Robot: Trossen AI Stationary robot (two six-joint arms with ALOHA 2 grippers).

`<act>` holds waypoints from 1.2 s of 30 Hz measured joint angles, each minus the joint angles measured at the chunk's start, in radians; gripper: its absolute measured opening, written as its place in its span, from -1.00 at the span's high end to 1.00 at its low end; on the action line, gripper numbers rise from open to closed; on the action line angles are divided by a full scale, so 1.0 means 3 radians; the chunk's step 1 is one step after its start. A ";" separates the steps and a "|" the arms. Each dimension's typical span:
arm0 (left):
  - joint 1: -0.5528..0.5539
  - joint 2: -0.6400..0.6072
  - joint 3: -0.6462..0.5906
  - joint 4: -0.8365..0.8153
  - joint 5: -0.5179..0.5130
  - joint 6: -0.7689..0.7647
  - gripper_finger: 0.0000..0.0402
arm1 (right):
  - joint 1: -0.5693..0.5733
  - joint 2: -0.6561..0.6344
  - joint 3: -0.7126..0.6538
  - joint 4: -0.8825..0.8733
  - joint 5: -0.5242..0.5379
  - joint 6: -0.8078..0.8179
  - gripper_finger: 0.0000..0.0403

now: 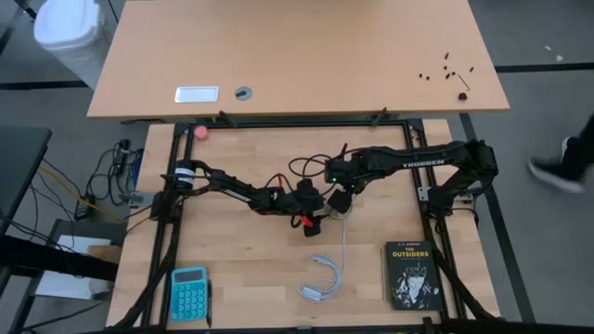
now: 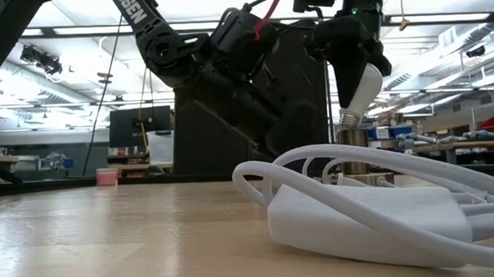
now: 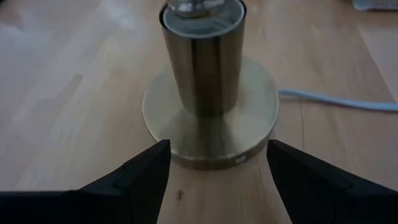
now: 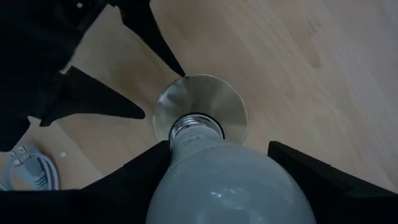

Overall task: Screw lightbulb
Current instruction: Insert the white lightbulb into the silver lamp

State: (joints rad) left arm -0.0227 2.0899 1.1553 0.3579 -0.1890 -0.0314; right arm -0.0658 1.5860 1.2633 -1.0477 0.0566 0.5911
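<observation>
Right above the brass socket (image 4: 200, 116), the right gripper (image 4: 217, 165) pinches the lightbulb (image 4: 229, 183) — screw base at the socket's mouth. Left gripper (image 3: 217, 167) — fingers open just short of the socket's round foot.

You see both arms meeting mid-table. Right gripper (image 4: 217, 180) holds lightbulb (image 4: 227, 186) directly above socket (image 4: 199, 115), screw base down, at socket mouth. Left gripper (image 3: 217, 171) is open beside socket base (image 3: 211, 115) on table (image 1: 251, 269), fingertips at its near edge. Cable bundle (image 1: 322, 278) lies nearer front edge, below grippers in high view. Book (image 1: 410, 275) sits right of cable, calculator (image 1: 189, 293) far left front.
</observation>
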 joint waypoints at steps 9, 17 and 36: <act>0.0007 0.0000 0.0000 -0.0055 0.0190 -0.0110 -0.36 | 0.0001 0.0123 0.0004 -0.0002 -0.0053 -0.0213 -0.36; 0.0010 0.0000 0.0000 -0.0045 0.0268 -0.0148 -0.36 | 0.0039 0.0289 0.0005 0.0097 -0.0106 -0.0738 -0.36; 0.0053 0.0001 -0.0001 -0.0034 0.0350 0.0097 -0.36 | 0.0169 0.0320 0.0001 0.0432 -0.0018 -0.1312 -0.50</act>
State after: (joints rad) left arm -0.0067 2.0903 1.1549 0.3478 -0.0841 -0.0024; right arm -0.0151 1.6821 1.2636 -0.9182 0.0513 0.1974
